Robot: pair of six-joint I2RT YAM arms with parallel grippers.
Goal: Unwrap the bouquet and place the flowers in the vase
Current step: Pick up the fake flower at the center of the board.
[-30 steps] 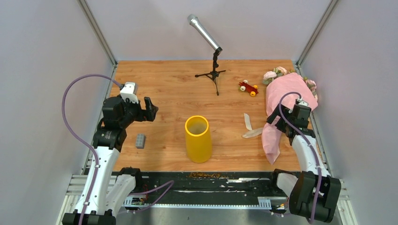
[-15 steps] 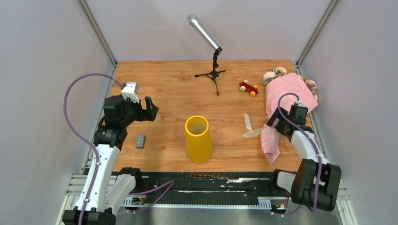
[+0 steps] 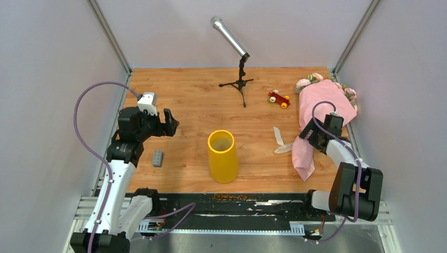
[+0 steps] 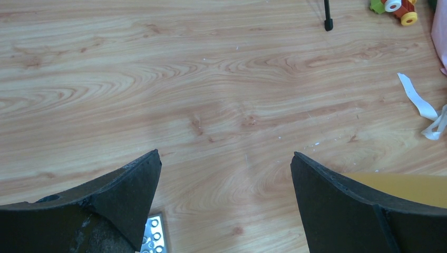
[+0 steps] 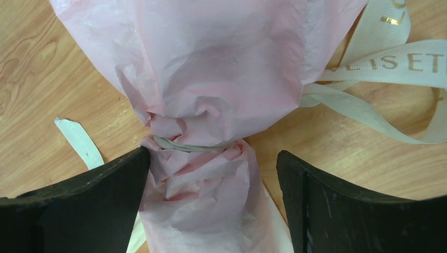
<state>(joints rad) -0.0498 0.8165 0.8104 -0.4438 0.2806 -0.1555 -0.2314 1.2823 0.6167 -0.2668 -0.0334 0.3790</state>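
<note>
Mostly the flowers (image 3: pixel 311 82) are hiding inside the bouquet (image 3: pixel 319 108) lying along the tabletop's (image 3: pixel 200 100) right edge, only rose heads peeking out near the far right corner. The right arm is folding low over it, the right gripper (image 5: pixel 213 168) spread astride the wrap's cinched neck without clamping. The left gripper (image 3: pixel 169 122) is hovering released above the left side, and the vase (image 3: pixel 222 156) is standing upright near the near edge's middle.
</note>
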